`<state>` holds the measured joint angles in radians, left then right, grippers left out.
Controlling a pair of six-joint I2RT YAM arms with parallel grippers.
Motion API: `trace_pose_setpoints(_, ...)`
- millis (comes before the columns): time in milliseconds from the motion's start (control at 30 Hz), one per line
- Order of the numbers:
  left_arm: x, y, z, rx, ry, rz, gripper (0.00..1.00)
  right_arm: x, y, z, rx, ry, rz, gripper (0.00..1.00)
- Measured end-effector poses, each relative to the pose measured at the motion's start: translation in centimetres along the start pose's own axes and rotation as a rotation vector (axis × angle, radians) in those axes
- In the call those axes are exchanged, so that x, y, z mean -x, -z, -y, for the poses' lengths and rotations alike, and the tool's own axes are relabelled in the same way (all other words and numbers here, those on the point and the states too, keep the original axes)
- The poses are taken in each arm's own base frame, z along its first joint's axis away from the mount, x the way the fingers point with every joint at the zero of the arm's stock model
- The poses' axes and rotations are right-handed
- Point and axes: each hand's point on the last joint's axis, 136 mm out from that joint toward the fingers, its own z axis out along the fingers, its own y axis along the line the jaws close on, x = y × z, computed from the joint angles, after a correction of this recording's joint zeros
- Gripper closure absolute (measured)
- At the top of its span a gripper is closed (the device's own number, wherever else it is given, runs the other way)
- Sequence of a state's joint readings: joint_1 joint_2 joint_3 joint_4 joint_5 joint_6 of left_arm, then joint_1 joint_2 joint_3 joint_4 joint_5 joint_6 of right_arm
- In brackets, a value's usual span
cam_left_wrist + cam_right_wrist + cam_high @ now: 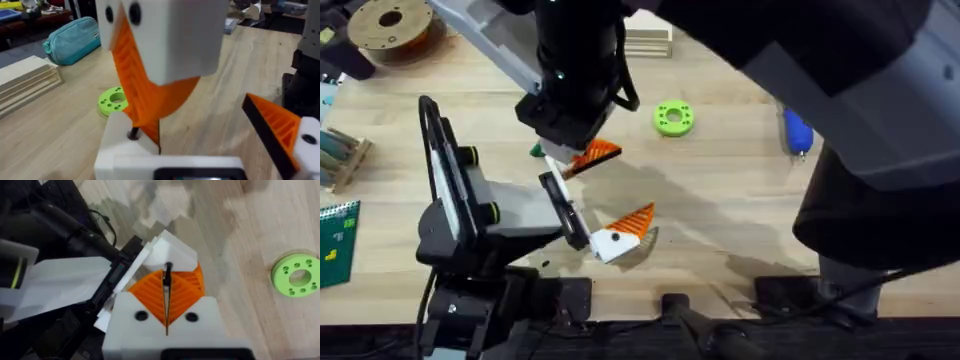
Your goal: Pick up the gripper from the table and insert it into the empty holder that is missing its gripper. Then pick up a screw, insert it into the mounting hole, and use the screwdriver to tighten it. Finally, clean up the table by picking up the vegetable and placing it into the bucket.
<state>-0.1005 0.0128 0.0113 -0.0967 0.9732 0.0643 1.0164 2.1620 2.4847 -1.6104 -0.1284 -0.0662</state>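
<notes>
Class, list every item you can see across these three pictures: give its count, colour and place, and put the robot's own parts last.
screwdriver: 1, blue, far right of table.
disc: 1, bright green, holed, mid-table.
vegetable: 1, green, mostly hidden under right arm.
spool: 1, brown, far left corner.
pouch: 1, teal, far edge of the table.
wooden blocks: 1 stack, pale, far edge.
gripper: 1, orange, seated in left arm's holder.
holder: 1, white, on black claw.
left gripper: white and orange.
right gripper: white and orange.
</notes>
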Motion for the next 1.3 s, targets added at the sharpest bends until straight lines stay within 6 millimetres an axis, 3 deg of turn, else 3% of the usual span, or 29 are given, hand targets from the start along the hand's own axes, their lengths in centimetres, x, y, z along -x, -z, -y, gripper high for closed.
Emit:
trace_pose_setpoints(800,0.0,0.0,0.0,0.000,0.000,0.000,0.006,-0.1,0.0,0.0,0.000,-0.019,-0.004,0.997)
trace_pose_setpoints(1300,0.0,0.0,0.0,0.000,-0.007,0.000,0.005,0.5,1.1,0.3,-0.023,-0.019,0.039,0.997)
